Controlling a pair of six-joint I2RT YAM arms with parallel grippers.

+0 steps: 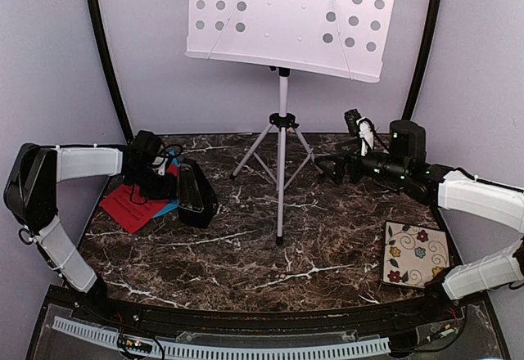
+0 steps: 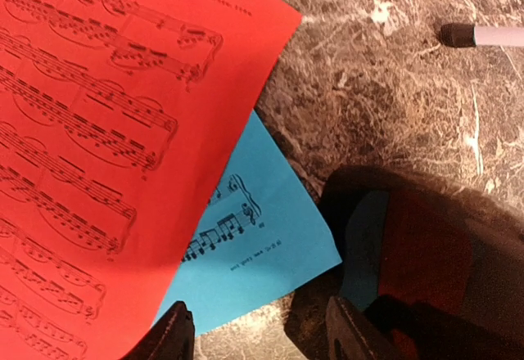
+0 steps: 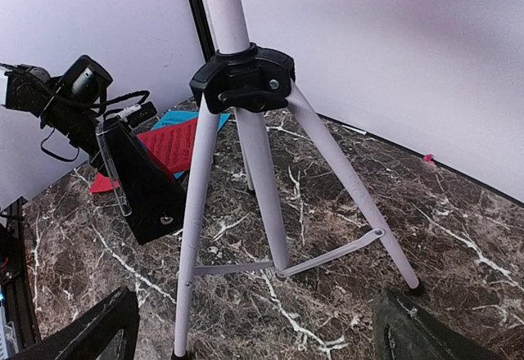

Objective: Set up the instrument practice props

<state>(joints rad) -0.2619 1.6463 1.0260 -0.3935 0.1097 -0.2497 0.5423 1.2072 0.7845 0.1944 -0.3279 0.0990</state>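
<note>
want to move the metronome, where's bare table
Bare marble runs along the front, between the metronome and the floral tile, nearer than the stand. Crowded at back left: red page, blue page, metronome.

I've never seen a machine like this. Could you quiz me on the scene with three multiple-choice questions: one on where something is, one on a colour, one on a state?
1. Where on the table does the floral tile lie?
A) near right corner
B) under the stand
C) on the pages

2. What colour is the top page?
A) blue
B) red
C) green

3. How is the right gripper?
A) shut on a stand leg
B) open, empty
C) shut, empty

Answers:
1 A: the tile lies by the right arm, towards the near edge.
2 B: the red page covers part of the blue page.
3 B: its fingers are wide apart and clear of the stand.
</note>
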